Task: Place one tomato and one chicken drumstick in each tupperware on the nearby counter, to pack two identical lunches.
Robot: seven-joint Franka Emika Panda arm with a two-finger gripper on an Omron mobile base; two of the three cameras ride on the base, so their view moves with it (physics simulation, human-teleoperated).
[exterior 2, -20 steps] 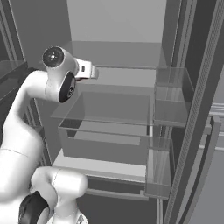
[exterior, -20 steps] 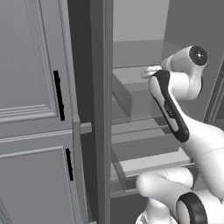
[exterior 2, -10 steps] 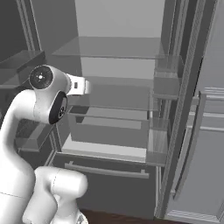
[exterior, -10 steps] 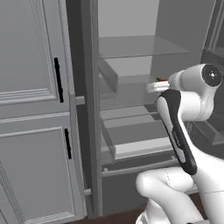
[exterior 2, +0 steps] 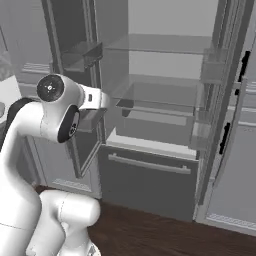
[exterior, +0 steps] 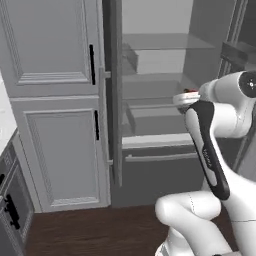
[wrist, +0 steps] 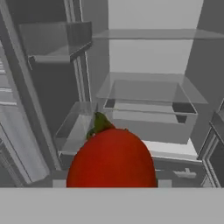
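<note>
A red tomato (wrist: 112,157) with a green stem sits low in the middle of the hand view, close to the camera, and covers my fingertips. My gripper (exterior: 186,98) is shut on it, held in the air in front of the open fridge. A speck of the tomato's red (exterior: 190,91) peeks over the hand in the left base view. From the right base view I see the white hand (exterior 2: 95,98) pointing toward the fridge. The tupperware and the chicken drumstick are out of view. A white sliver at the left edge looks like the counter (exterior: 4,120).
The fridge (exterior 2: 160,95) stands open with glass shelves, a clear drawer (wrist: 148,103) and door bins (wrist: 57,39). Its left door (exterior: 112,90) juts out edge-on. Tall grey cabinets with black handles (exterior: 55,100) stand on the left, over a dark wooden floor (exterior: 90,230).
The whole picture has shifted: the base has backed away from the fridge, which now looks farther off. The tomato stays in the gripper.
</note>
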